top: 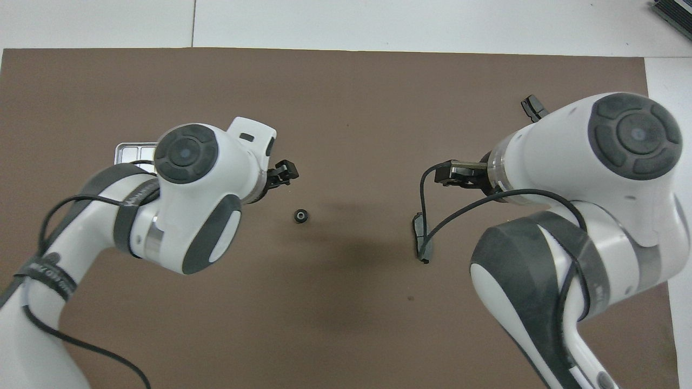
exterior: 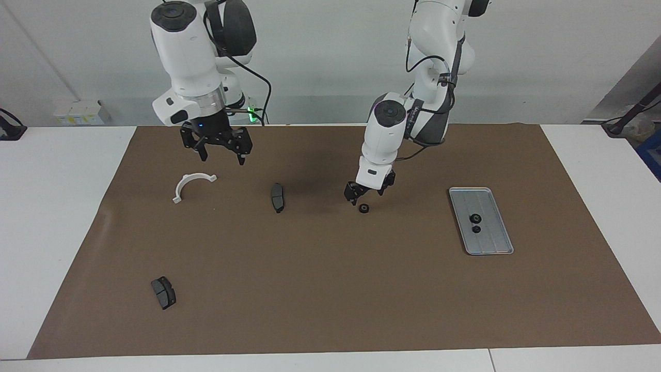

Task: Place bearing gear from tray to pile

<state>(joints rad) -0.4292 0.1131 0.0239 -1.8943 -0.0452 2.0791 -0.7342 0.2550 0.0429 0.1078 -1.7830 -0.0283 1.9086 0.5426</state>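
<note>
Raised well above the mat, off to the side of a small black bearing gear, the left tool stands with its fingers spread wide and holds nothing. The gear lies alone on the brown mat, apart from the tool, between a dark brake pad and the tray. The tray sits toward the left arm's end of the table with two more black gears on it. The right tool, also wide and empty, hangs over the mat near the white half-ring bracket. A second brake pad lies well apart, farther from the robots.
</note>
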